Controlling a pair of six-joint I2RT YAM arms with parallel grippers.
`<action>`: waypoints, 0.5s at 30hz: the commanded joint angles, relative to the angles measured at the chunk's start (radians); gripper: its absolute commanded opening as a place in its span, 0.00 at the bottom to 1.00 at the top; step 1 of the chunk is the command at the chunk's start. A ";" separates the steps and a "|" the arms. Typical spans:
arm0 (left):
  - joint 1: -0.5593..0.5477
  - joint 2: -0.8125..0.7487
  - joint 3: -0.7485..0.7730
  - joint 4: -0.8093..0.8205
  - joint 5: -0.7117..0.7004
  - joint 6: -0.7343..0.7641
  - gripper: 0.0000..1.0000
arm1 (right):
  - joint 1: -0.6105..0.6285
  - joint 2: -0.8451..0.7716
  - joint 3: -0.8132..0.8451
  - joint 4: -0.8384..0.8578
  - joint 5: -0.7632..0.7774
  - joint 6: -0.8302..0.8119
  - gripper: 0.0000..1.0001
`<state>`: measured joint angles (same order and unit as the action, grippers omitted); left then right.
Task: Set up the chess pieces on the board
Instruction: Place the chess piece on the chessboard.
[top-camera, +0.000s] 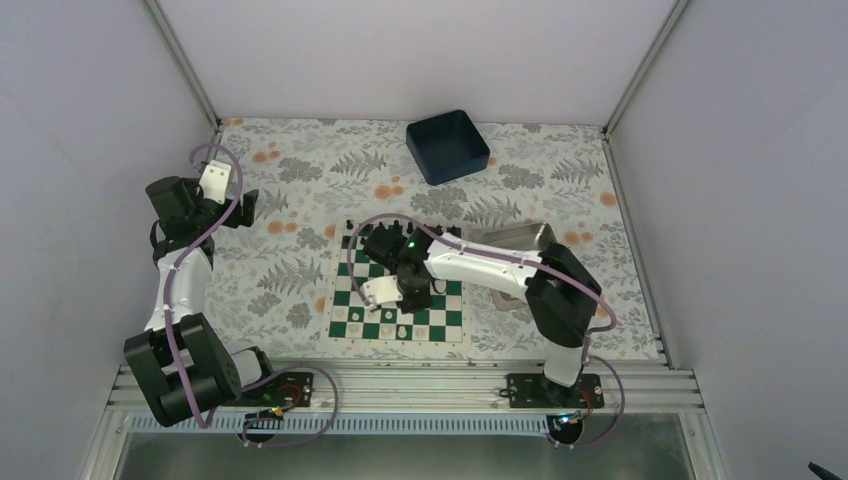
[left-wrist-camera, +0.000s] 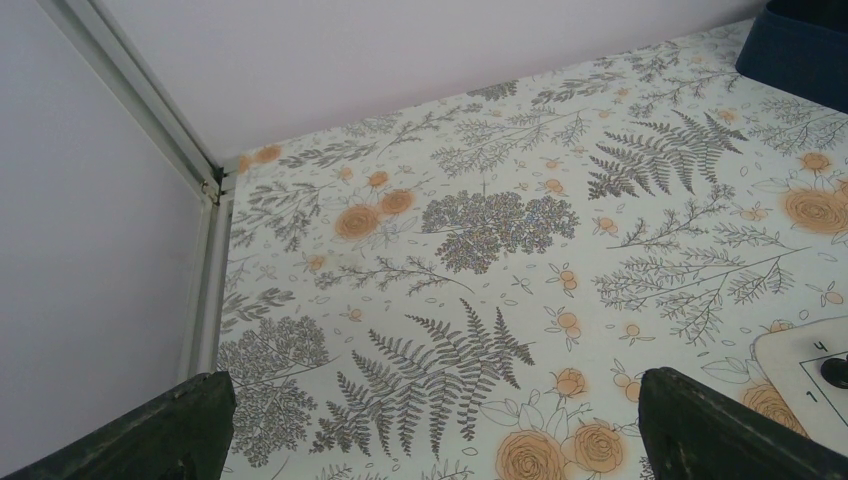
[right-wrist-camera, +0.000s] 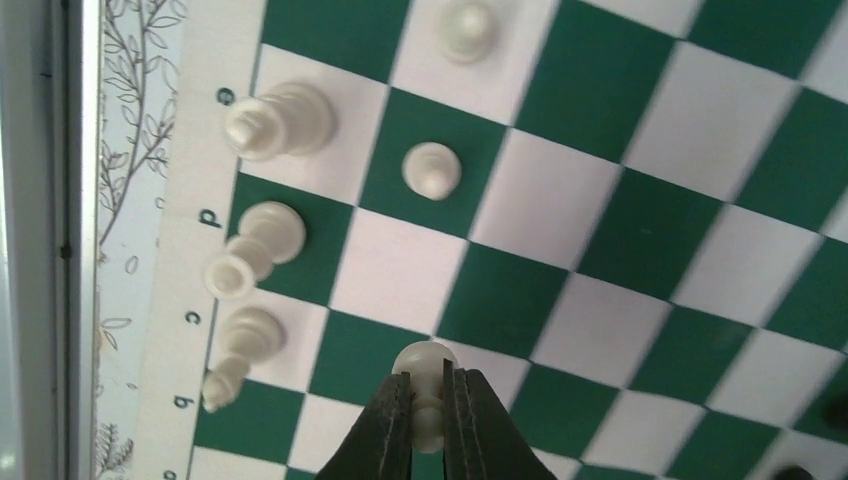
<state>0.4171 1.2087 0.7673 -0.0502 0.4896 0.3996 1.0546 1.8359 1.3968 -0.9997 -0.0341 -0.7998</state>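
white walls (top-camera: 400, 50); fern-print tablecloth (top-camera: 290, 180) — metal corner posts (top-camera: 182, 62)

White links, black joints on left arm (top-camera: 178, 290) and right arm (top-camera: 480, 268), lilac cables (top-camera: 237, 185) looping alongside; fingers (right-wrist-camera: 385, 440) of the right tool (right-wrist-camera: 428, 392) slim and dark.

The right wrist view shows six white chess pieces (right-wrist-camera: 269, 122): three pawns (right-wrist-camera: 431, 170) and three taller pieces (right-wrist-camera: 255, 250). One board (right-wrist-camera: 640, 90), one dark blue bin (top-camera: 447, 146), one metal tray (top-camera: 520, 236).

board (right-wrist-camera: 178, 355) border: e, d, c, b | corner: h, 1
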 joint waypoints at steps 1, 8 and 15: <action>0.006 -0.011 -0.005 0.003 0.012 -0.005 1.00 | 0.034 0.037 -0.043 0.048 -0.041 0.019 0.07; 0.006 -0.009 -0.006 0.003 0.013 -0.005 1.00 | 0.050 0.058 -0.096 0.109 -0.047 0.025 0.07; 0.006 -0.012 -0.006 0.003 0.012 -0.004 1.00 | 0.050 0.069 -0.102 0.152 -0.014 0.030 0.06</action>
<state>0.4171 1.2087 0.7673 -0.0505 0.4896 0.3996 1.0939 1.8870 1.3006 -0.8932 -0.0616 -0.7868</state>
